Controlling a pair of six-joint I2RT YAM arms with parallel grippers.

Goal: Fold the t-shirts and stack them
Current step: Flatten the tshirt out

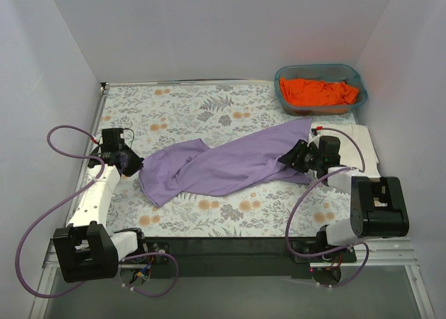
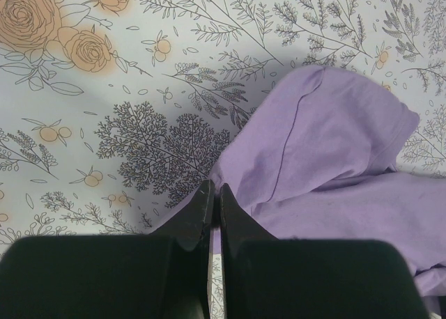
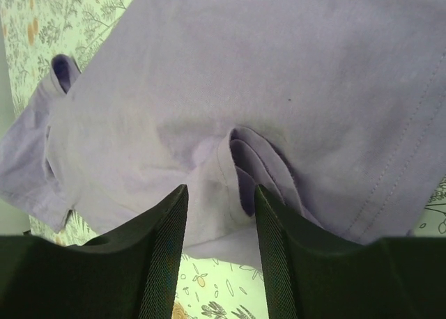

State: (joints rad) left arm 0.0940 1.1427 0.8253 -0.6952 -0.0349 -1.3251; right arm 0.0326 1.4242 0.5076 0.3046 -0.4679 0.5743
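Lavender shirt (image 1: 223, 167), crumpled lengthwise across the middle of the surface (image 1: 209, 103); judged light and limp, best taken at hem or shoulder seams. The right gripper (image 3: 220, 193) is seen parted astride a bunched fold. The left gripper (image 2: 212, 193) is clenched at the shirt's left end, cloth between its jaws not discernible. An orange shirt (image 1: 320, 92) is held in the basket (image 1: 317, 67), far right corner; a white shirt (image 1: 364, 134) lies at the right edge.
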